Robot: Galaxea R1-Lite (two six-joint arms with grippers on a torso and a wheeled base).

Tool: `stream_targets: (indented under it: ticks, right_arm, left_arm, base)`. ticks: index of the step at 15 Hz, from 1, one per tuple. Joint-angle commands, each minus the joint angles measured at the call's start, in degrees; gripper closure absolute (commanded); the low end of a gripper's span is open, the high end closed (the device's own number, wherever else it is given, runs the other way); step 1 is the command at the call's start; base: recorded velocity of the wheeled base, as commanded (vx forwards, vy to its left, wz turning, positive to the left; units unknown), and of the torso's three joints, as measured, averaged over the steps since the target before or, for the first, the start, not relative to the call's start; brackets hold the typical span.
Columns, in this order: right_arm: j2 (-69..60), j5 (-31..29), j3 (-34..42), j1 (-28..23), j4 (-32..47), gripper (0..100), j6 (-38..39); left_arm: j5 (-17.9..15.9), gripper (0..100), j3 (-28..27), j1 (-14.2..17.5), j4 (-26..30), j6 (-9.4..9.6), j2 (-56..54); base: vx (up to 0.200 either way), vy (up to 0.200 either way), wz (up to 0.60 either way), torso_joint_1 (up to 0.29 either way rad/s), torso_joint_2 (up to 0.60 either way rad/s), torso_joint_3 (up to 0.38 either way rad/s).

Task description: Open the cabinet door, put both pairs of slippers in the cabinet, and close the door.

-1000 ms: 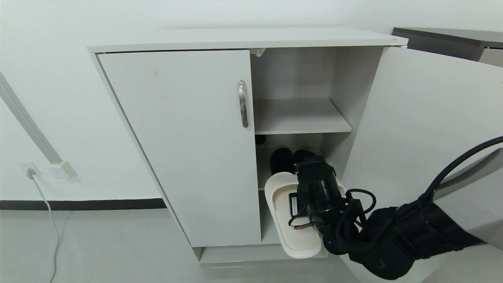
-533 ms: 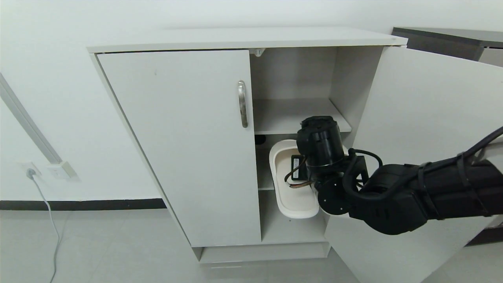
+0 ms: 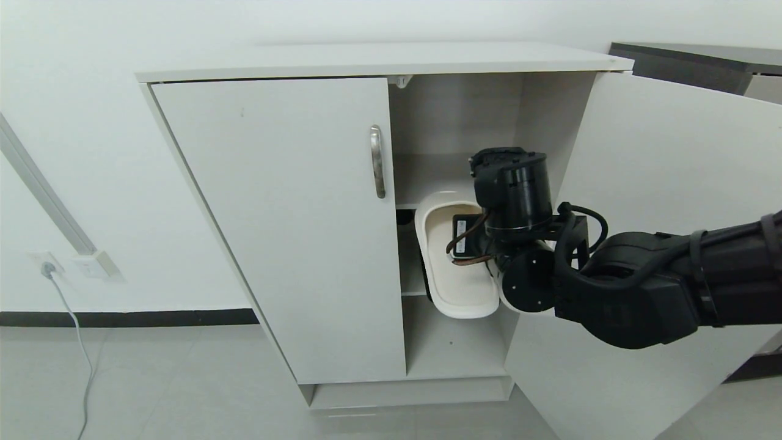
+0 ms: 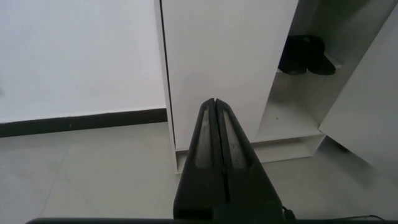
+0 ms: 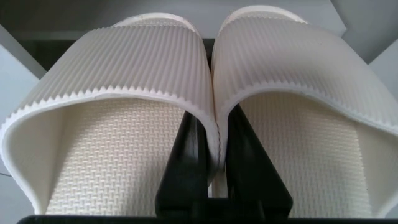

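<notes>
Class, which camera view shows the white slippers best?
The right wrist view: both white slippers show side by side, inner edges pinched in the right gripper's jaws. The head view gives one footbed beside the arm. The left wrist view faces the black slippers instead.

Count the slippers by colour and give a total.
white slippers: 2, clamped together in the right tool
black slippers: 2, side by side inside the cabinet
Total: 4
</notes>
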Motion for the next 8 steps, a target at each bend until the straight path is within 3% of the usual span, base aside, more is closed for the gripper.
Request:
stream_targets:
  ticks: [1, 6, 8]
  right_arm:
    - [-0.1, 0.2, -0.5, 0.0, 0.1, 100, -0.2]
    - [0.8, 0.3, -1.5, -0.8, 0.1, 100, -0.8]
    - [1.0, 0.3, -1.7, -0.8, 0.1, 100, -0.8]
  left_arm:
    - [0.0, 100, 0.0, 0.0, -0.1, -0.03, 0.1]
    - [0.0, 100, 0.0, 0.1, 0.0, 0.14, 0.1]
    - [0.0, 100, 0.0, 0.0, 0.0, 0.14, 0.1]
  base:
    - [0.000, 0.000, 0.00, 0.000, 0.00, 0.000]
    - [0.000, 0.000, 0.00, 0.000, 0.00, 0.000]
    - [0.200, 0.000, 0.00, 0.000, 0.00, 0.005]
